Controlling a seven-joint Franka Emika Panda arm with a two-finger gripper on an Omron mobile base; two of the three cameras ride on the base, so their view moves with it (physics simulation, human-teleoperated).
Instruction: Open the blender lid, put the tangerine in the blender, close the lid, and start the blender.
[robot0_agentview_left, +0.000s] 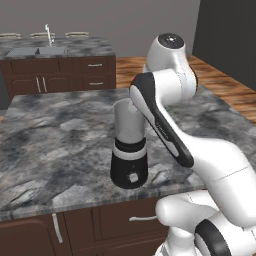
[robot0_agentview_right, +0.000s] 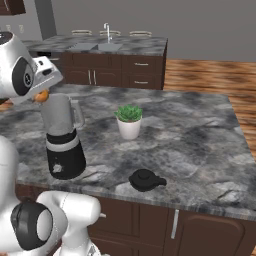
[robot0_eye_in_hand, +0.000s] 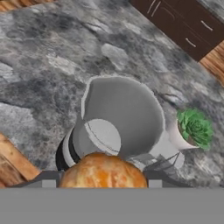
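Claw (robot0_eye_in_hand: 103, 186) grips dimpled round tangerine (robot0_eye_in_hand: 103, 171) above smooth open blender (robot0_eye_in_hand: 118, 118).

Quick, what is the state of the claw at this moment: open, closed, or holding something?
Claw: closed on the tangerine, held above the open blender; the blender lid lies on the counter.

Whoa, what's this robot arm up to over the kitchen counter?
It is making a drink, it seems. The gripper holds a tangerine right above the open jar of the blender, which stands near the front edge of the grey stone counter. The blender lid is already off and lies on the counter to the side, in front of a small potted plant. The fruit is not yet in the jar.
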